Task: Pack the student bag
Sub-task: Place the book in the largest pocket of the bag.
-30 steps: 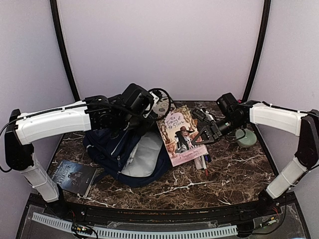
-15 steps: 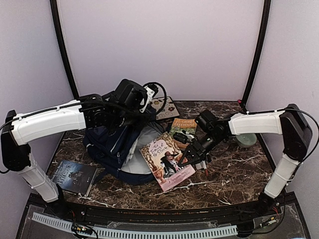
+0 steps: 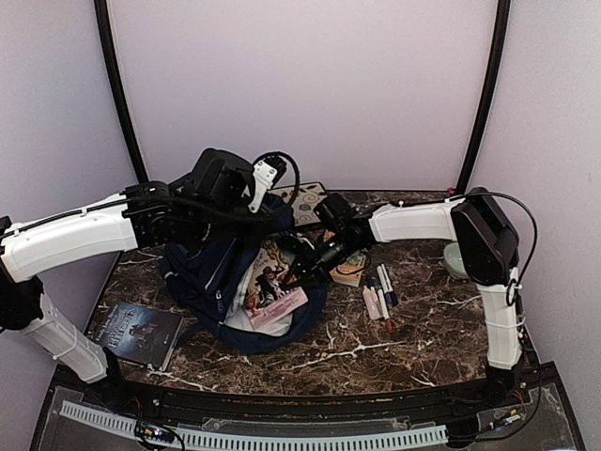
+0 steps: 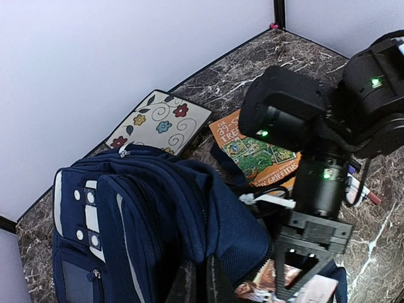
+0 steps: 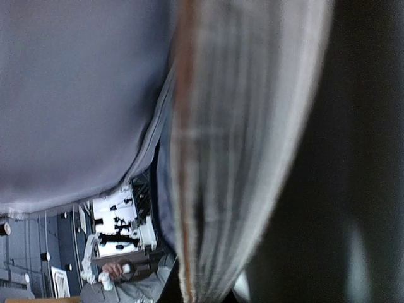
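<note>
The bench (image 3: pixel 423 338) is dark marble and fills the lower half of the overhead view. The backpack (image 3: pixel 202 277) lies on it left of centre, mouth open towards the middle of the frame, with pale lining showing inside.

The left gripper (image 4: pixel 197 284) is at the bag's upper rim, at the bottom edge of its own wrist view. Its jaws are pressed together on a fold of the navy fabric, apparently holding the mouth open.

The right gripper (image 3: pixel 293 272) reaches in from the right, clamped on a paperback (image 3: pixel 274 299). That book is tilted, with one end down against the lining and the other sticking out over the bag's lower lip. It is partly in, not yet seated or let go.

Judging by what lies around, packing is at an early to middle stage. Whether anything already sits deeper inside the bag cannot be told.

- A dark book (image 3: pixel 139 331) lies at lower left, apart from the bag.
- An orange book (image 4: pixel 262 154) lies flat just right of the bag, under the right arm.
- A flowered pad (image 4: pixel 161 123) lies behind the bag by the back wall.
- A few pens (image 3: pixel 379 293) lie together right of centre.
- A small pale green round thing (image 3: pixel 454 256) sits at far right, half hidden by the arm.
</note>
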`<state>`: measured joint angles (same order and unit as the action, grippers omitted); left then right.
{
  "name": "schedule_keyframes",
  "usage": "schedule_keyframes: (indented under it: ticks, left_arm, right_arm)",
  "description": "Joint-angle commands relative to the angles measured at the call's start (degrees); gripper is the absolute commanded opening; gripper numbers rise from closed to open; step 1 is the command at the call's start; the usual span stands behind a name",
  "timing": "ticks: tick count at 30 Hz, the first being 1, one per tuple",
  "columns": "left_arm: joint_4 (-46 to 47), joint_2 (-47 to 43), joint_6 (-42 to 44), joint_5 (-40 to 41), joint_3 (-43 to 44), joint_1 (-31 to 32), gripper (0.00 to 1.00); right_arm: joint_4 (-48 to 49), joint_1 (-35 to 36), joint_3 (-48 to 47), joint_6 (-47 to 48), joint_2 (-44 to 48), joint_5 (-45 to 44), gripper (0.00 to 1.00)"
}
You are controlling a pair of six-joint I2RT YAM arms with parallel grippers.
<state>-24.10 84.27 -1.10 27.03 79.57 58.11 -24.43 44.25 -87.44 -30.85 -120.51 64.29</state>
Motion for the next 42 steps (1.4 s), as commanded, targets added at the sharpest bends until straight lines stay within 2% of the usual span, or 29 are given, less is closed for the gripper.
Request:
schedule_keyframes:
  ticks: [1,8,14,18,22,27,32,37,42]
  left_arm:
    - [7.94,-6.03,-0.74,-0.16,0.66,0.84,0.0]
    - [8.75,-7.85,-1.42,-2.28,-1.72,1.2,0.0]
    - [8.75,-6.73,-2.28,-3.66,-2.82,1.77,0.0]
    - [8.98,-6.02,-2.32,-3.46,-2.64,2.16,0.0]
    - [8.5,-6.13,-1.79,-1.79,-2.38,2.19,0.0]
    - [8.01,-7.01,-1.1,0.92,-3.2,2.19,0.0]
    - [7.99,-9.18,-1.04,2.7,-4.84,2.1,0.0]
    - [7.69,-10.97,-1.14,1.96,-5.77,2.05,0.0]
    - [7.32,-11.85,-1.75,-0.43,-6.5,2.1,0.0]
  right_arm:
    - [3.62,0.49,-6.82,-5.98,-5.55,-3.23,0.0]
    - [11.83,0.52,-12.54,-13.46,-12.21,-3.45,0.0]
    - [10.87,0.97,-18.77,-12.58,-17.43,-6.06,0.01]
    - [7.35,0.97,-19.74,-9.75,-18.66,-8.41,0.22]
    - [5.63,0.6,-14.85,-7.53,-14.81,-10.38,0.44]
    - [2.25,0.49,-9.62,-1.46,-6.69,-15.53,0.6]
    - [-1.03,0.42,-3.24,7.56,1.93,-22.73,0.64]
    - [-3.32,1.02,2.25,17.87,8.1,-25.3,0.64]
    - [-5.89,2.51,6.64,30.19,13.65,-25.0,0.54]
